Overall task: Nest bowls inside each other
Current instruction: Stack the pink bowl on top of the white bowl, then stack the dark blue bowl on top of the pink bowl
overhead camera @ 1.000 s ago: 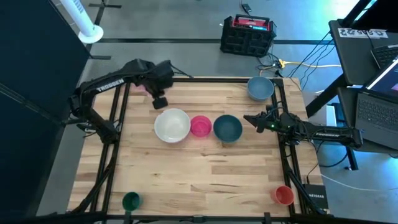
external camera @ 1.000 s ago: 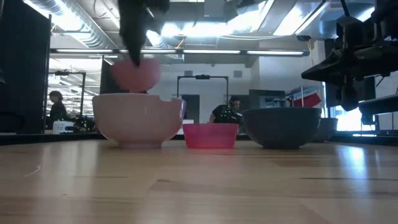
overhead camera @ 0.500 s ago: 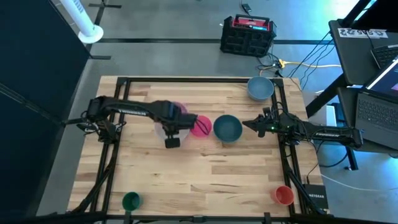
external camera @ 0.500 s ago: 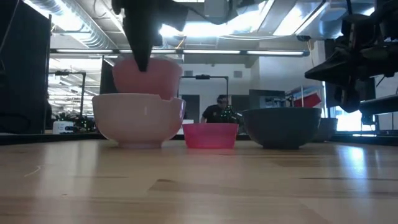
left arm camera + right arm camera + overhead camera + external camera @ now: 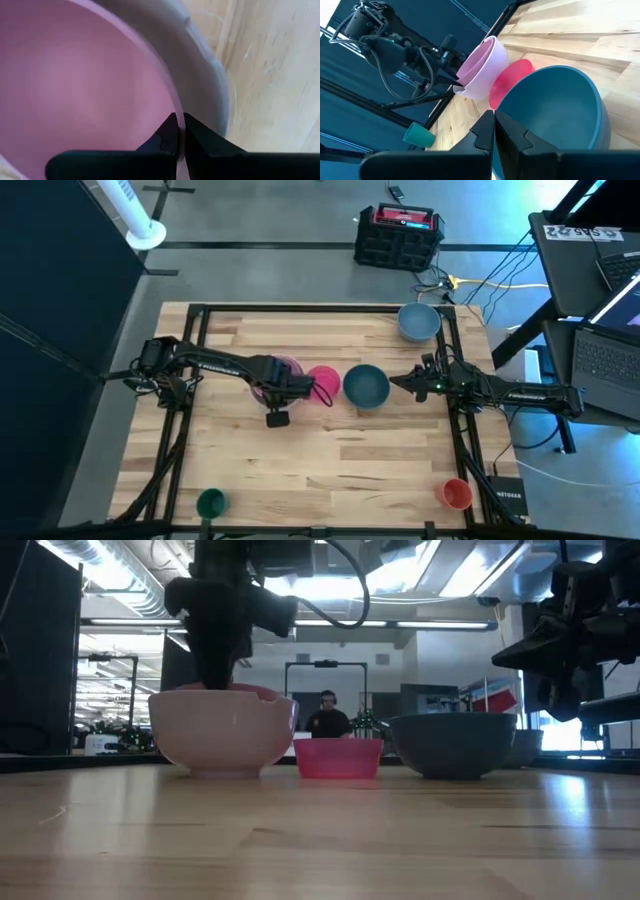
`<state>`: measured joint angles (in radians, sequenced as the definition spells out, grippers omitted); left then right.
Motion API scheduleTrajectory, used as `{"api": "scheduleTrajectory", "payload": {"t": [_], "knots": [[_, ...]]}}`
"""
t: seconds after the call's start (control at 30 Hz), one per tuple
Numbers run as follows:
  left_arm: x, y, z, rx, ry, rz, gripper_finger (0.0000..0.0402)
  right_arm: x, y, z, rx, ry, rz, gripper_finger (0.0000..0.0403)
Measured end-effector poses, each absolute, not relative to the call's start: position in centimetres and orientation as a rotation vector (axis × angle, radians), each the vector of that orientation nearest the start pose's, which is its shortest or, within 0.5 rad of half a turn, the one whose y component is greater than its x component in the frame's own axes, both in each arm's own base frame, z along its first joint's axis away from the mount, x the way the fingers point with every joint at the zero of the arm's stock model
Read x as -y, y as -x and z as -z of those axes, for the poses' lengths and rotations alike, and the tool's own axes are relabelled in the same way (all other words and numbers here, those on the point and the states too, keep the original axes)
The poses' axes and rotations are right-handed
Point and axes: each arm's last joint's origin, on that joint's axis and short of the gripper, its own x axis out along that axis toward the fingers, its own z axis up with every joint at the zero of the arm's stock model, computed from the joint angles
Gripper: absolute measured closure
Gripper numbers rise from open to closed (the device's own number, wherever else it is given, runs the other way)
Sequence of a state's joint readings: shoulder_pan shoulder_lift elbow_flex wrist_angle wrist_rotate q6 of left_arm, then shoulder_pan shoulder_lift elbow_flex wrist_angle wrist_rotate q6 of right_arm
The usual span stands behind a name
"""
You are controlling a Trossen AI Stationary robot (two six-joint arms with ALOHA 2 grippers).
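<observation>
Left hand (image 5: 178, 131) clenched on the rim of the pale pink round plastic bowl (image 5: 75, 85), fingers pinching its wall, reached out over the middle of the light wooden table (image 5: 330, 450). Pink bowl seated inside the large white round plastic bowl (image 5: 222, 730), only its rim peeking above the white one in the low view. Small magenta plastic bowl (image 5: 324, 382) just beside the white bowl, then the dark teal plastic bowl (image 5: 366, 385) next in the row. Right hand (image 5: 397, 379) clenched on nothing, parked just beside the teal bowl toward the table's right edge. Grey-blue plastic bowl (image 5: 418, 321) at the far right corner. Small green plastic bowl (image 5: 211, 503) at the near left edge, small orange-red plastic bowl (image 5: 456, 494) at the near right edge, both well apart from the row.
</observation>
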<state>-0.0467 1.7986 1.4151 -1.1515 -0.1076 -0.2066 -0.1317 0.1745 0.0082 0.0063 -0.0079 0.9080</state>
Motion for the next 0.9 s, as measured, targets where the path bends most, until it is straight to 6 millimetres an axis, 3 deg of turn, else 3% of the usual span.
{"api": "scheduleTrajectory", "payload": {"t": [0.13,0.4,0.67,0.9], "knots": [[1.1,-33.2,-22.4,-1.512,0.061,-0.210,0.0378,1.4,-10.6,-15.3,-0.093,-0.916,0.186,0.0402],[1.1,-33.4,-23.2,-1.509,0.084,-0.200,0.0301,1.4,-10.6,-15.3,-0.093,-0.915,0.186,0.0402],[1.2,-33.8,-29.1,-1.442,0.107,-0.194,0.0268,1.4,-10.7,-16.2,-0.009,-0.813,0.129,0.0402],[0.3,-32.9,-33.1,-1.331,0.016,-0.279,0.0267,1.6,-12.1,-20.7,-0.142,-0.638,0.187,0.0382]]}}
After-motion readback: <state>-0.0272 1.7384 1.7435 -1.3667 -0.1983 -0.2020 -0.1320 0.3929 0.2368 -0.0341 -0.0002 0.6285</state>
